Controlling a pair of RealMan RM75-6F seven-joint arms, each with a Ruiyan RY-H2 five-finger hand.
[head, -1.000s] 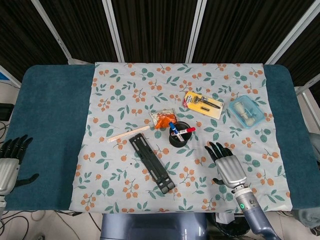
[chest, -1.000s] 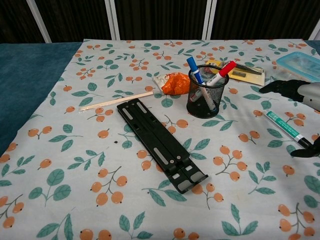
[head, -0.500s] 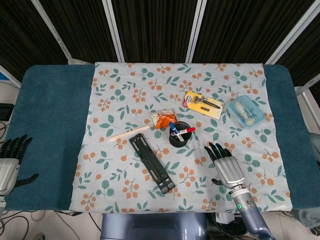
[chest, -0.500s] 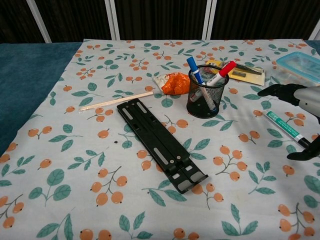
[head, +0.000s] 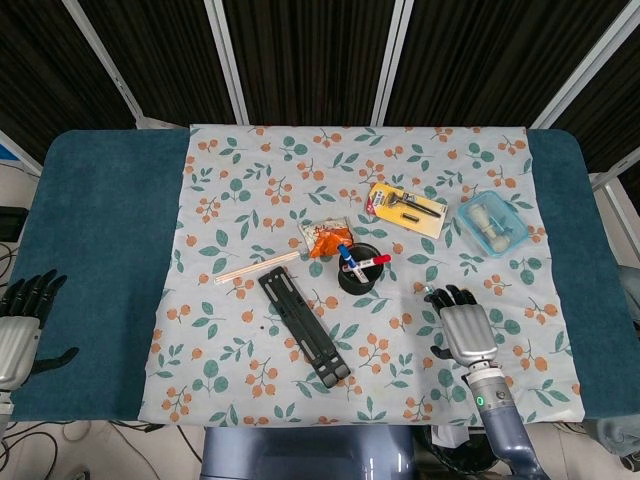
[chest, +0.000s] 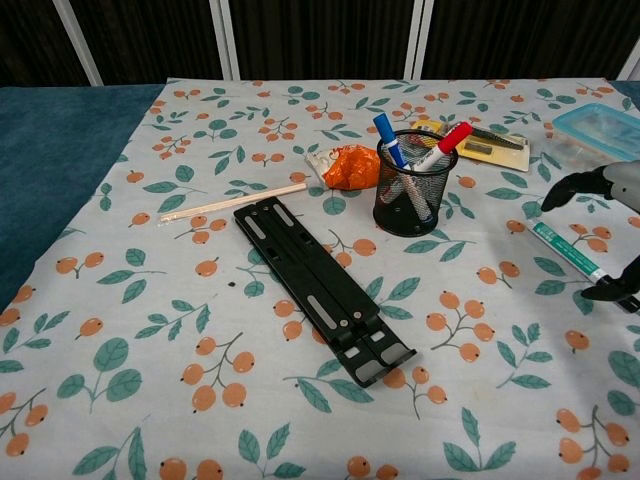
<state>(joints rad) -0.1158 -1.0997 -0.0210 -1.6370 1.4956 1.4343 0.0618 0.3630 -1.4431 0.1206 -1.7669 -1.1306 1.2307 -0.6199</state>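
Observation:
My right hand (head: 464, 326) hovers open, palm down, over the floral cloth to the right of the black mesh pen cup (head: 358, 268). The chest view shows only its fingers (chest: 592, 182) and thumb at the right edge, arched above a green marker (chest: 565, 251) that lies on the cloth. The hand does not touch the marker. The head view hides the marker under the hand. The pen cup (chest: 412, 183) holds a blue and a red marker. My left hand (head: 20, 327) rests open at the far left edge of the blue table cover, holding nothing.
A black folding stand (chest: 320, 285) lies diagonally in the middle. Wooden chopsticks (chest: 232, 203) and an orange snack packet (chest: 349, 166) lie behind it. A yellow carded razor (head: 406, 208) and a clear blue lidded box (head: 493, 224) sit at the back right.
My right hand has drifted to the right, away from the pen cup, and now shows less in the chest view. The left hand and all objects have stayed put.

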